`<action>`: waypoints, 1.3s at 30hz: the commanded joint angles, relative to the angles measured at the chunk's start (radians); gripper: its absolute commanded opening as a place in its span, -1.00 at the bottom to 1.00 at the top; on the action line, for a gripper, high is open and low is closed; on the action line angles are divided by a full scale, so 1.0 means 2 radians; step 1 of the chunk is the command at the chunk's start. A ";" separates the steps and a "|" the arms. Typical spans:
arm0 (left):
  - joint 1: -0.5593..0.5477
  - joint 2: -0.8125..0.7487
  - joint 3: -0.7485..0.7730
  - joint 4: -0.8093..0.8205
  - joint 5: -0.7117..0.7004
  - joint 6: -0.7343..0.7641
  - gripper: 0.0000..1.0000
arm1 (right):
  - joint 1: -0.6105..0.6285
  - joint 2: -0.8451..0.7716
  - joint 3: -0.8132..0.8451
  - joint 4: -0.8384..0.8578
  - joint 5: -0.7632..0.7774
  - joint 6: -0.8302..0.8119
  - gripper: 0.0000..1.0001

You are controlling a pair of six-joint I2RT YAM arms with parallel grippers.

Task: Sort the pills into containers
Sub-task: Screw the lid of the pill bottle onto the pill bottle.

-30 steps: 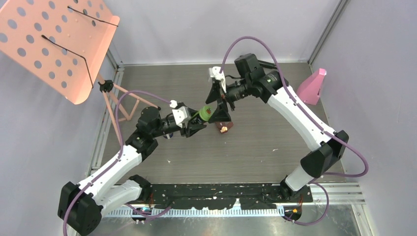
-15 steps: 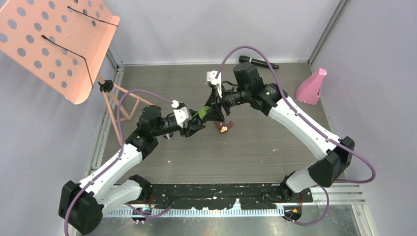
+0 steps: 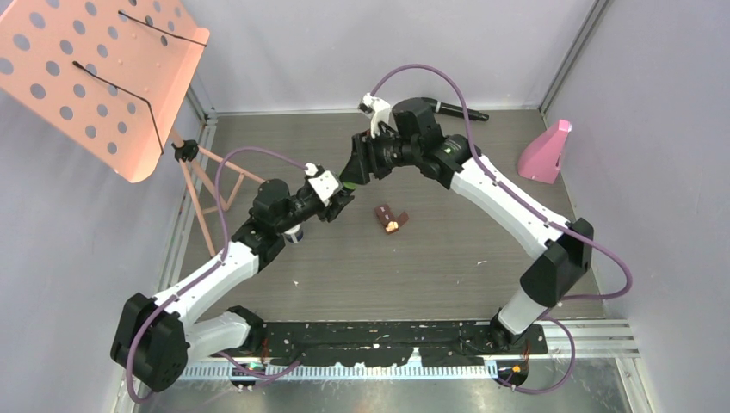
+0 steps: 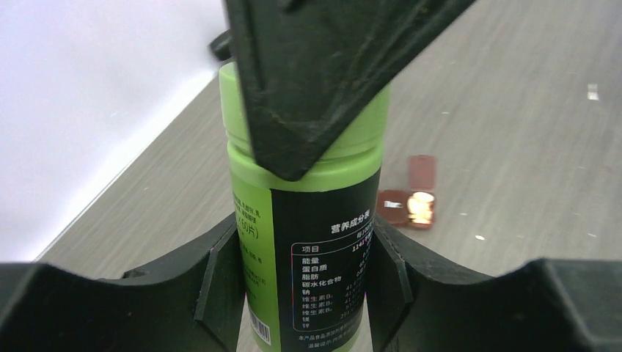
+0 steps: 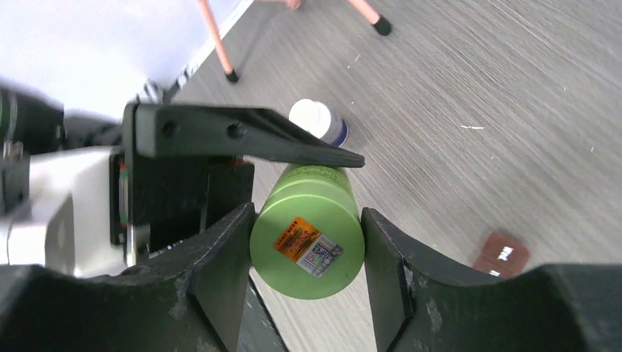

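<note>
Left wrist view has the left gripper point(image 4: 304, 236) clamped on the lower body of a green bottle point(image 4: 312, 213), one finger pressed to each side of its black label. The bottle is held up off the table point(image 4: 513, 110). One dark finger of the right gripper point(image 4: 315, 73) lies across the lid in that view. From the right wrist, the right gripper point(image 5: 306, 220) is closed on the bottle's green cap point(image 5: 308, 238), both fingers against its sides, with an orange sticker on the cap's top facing the camera. From the top view the two grippers meet at the bottle above the middle of the far half of the table. A small brown case point(image 4: 411, 202) lies open on the table to the right of the bottle and nearer the front, something pale and shiny inside. A small white bottle point(image 5: 319, 121) stands on the table beneath the left arm. Farther out, a pink music stand point(image 3: 95, 77) rises at the far left, a black microphone point(image 3: 456, 110) lies by the back wall, and a pink wedge point(image 3: 544, 153) stands at the far right.
</note>
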 commanded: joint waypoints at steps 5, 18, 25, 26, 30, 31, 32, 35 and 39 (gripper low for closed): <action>-0.004 0.005 0.000 0.135 -0.078 0.023 -1.00 | 0.027 0.033 0.068 -0.014 0.164 0.237 -0.78; -0.002 0.001 0.010 0.071 -0.049 -0.010 -1.00 | -0.022 -0.056 -0.004 0.087 0.089 0.132 0.91; -0.001 -0.007 0.023 0.041 0.035 -0.011 -1.00 | -0.076 -0.094 -0.100 0.186 -0.166 -0.032 0.91; -0.001 -0.007 0.025 0.035 0.050 -0.011 -1.00 | -0.076 -0.097 -0.105 0.191 -0.179 -0.052 0.90; -0.001 -0.012 0.037 0.004 0.098 -0.006 -1.00 | -0.075 -0.089 -0.103 0.166 -0.242 -0.152 0.91; -0.001 -0.012 0.041 -0.003 0.107 -0.004 -1.00 | -0.075 -0.089 -0.100 0.160 -0.258 -0.179 0.91; -0.001 -0.013 0.044 -0.009 0.113 -0.003 -1.00 | -0.074 -0.090 -0.098 0.148 -0.267 -0.192 0.90; -0.001 -0.012 0.055 -0.029 0.135 0.002 -1.00 | -0.070 -0.089 -0.087 0.111 -0.280 -0.245 0.91; -0.001 -0.013 0.064 -0.042 0.150 0.005 -1.00 | -0.064 -0.082 -0.074 0.075 -0.250 -0.279 0.98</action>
